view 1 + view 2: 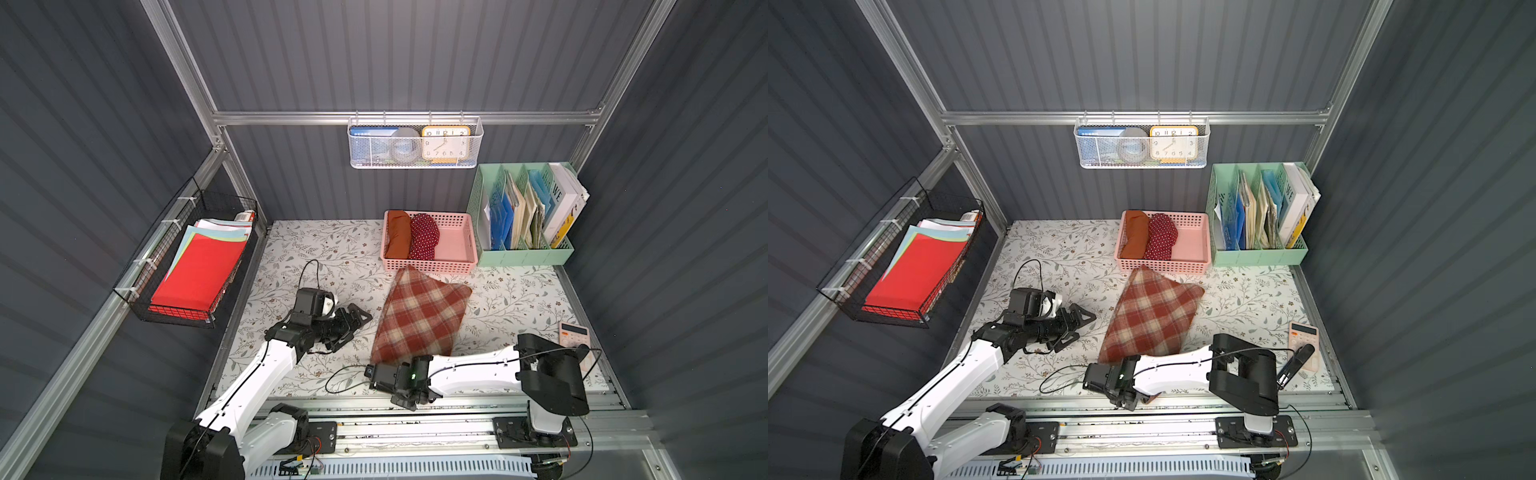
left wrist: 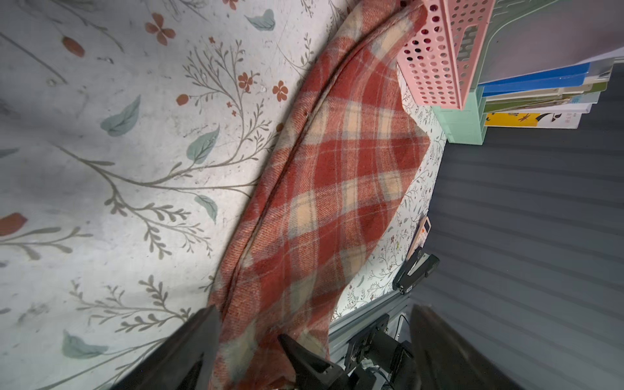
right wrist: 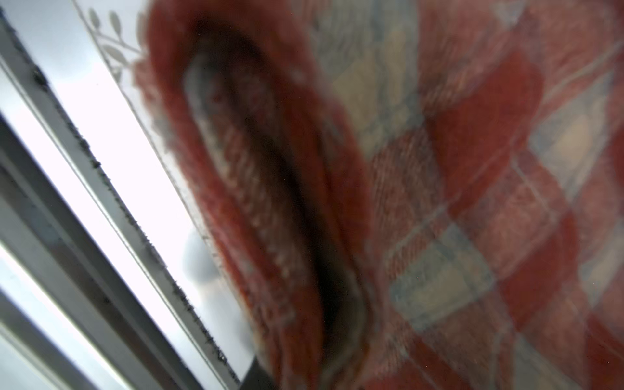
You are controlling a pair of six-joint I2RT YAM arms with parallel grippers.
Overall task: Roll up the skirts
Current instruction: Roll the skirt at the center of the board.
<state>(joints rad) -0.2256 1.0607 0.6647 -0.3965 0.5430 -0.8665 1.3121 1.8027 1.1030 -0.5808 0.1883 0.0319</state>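
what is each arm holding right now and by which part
Right gripper pinches the plaid skirt at its near corner; left gripper is open, holding nothing.

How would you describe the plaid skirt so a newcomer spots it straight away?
Start at the pink perforated plastic basket at the back of the floral-print tabletop. Just in front of it lies the red-and-cream plaid cloth skirt. Unlike the plain rust-orange roll and the dark red white-dotted roll inside the basket, it is checked and outside it.

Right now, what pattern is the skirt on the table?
Skirt: red-and-cream plaid; best in left wrist view.
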